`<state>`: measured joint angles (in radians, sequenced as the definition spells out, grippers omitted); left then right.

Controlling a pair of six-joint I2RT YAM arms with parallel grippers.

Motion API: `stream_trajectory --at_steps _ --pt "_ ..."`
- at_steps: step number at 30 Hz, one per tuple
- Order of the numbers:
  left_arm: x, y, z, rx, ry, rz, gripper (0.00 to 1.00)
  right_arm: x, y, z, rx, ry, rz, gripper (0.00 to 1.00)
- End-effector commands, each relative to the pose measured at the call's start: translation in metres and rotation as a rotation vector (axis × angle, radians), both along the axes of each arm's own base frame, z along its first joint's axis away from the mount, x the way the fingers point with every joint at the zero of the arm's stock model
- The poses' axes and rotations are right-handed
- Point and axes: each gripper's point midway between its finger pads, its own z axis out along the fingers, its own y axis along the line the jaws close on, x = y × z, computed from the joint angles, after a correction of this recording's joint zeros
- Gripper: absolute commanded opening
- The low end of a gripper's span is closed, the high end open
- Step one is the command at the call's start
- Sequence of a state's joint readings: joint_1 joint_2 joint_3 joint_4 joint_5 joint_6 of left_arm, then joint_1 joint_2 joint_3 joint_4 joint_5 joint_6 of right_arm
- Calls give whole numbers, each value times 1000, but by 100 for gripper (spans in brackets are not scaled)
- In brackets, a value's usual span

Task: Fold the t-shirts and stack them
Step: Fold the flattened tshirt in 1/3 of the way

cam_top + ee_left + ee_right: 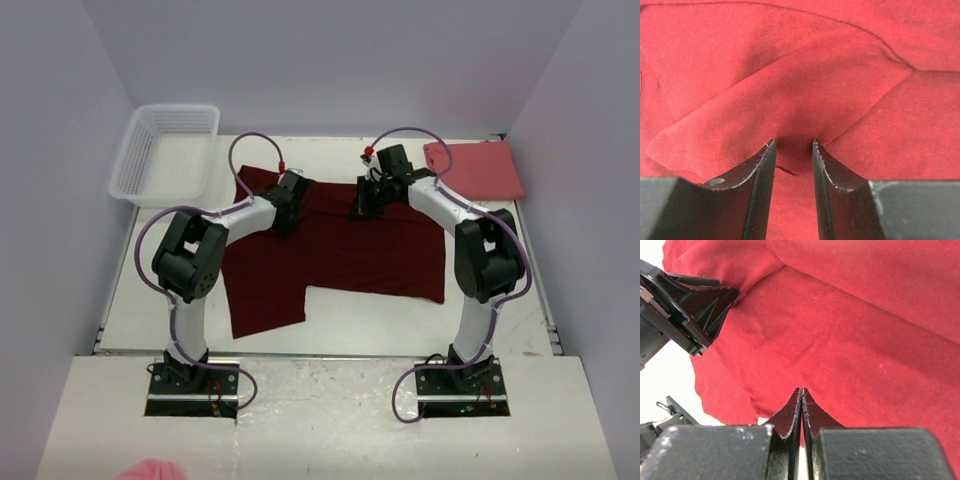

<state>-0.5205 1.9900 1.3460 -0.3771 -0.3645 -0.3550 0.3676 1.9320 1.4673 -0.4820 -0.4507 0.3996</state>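
Observation:
The dark maroon t-shirt (340,250) lies spread across the middle of the table, one part hanging down toward the front left. My left gripper (292,200) is low over its back left part. In the left wrist view its jaws (794,142) stand apart, with a raised fold of the maroon cloth (790,90) bunched at their tips. My right gripper (368,205) is over the shirt's back middle. Its fingers (802,389) are pressed together, tips in the air above the maroon cloth (865,340). The salmon pink t-shirt (475,168) lies folded at the back right.
A white mesh basket (125,160) stands at the back left corner. A pink scrap (150,470) shows at the bottom edge, in front of the arm bases. Walls close the table on three sides. The left gripper's black body (695,305) is close beside the right one.

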Motion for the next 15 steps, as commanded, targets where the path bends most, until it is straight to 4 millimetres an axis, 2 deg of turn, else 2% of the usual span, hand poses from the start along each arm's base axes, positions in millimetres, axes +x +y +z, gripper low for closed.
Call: stream_trajectory --at_steps 1,3,9,11,13,15 --pt "1 6 -1 45 -15 6 36 4 2 35 75 -90 19 0" --pt "0 5 -2 42 -10 2 35 4 -2 34 77 -85 8 0" --pt "-1 -2 -4 32 -5 -12 24 6 -4 29 81 -79 7 0" --pt "1 -3 -4 38 -5 -21 17 5 -4 26 77 -71 2 0" --pt "2 -4 -6 42 0 -23 4 5 -5 25 72 -71 -1 0" --pt "4 -6 -5 39 -3 -27 0 5 -7 24 61 -73 -7 0"
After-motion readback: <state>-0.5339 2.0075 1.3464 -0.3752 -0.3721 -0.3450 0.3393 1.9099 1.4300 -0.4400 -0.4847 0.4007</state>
